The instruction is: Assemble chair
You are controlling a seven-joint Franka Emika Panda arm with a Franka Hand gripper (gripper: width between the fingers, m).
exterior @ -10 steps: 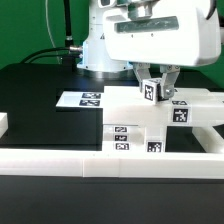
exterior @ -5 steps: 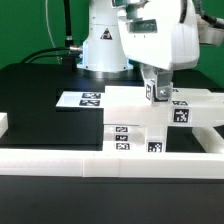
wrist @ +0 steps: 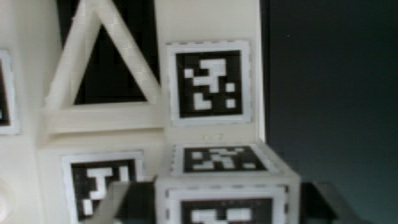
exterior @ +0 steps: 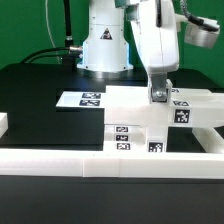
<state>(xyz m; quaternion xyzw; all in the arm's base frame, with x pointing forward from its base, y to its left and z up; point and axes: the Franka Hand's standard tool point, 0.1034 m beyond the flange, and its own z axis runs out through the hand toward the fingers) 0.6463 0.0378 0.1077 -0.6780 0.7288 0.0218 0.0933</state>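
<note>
The arm (exterior: 150,45) has turned its wrist since a second ago, so the gripper (exterior: 158,97) now shows its thin side. The arm points straight down over the chair parts (exterior: 135,122), which lie on the table (exterior: 40,100), toward the exterior view's right. The jaws are clamped on a small cube (wrist: 221,160), right at the top of the parts.

Black table (exterior: 40,110) with marker board (exterior: 72,100), chair parts (exterior: 135,112) (tagged), white rail (exterior: 100,164)
</note>
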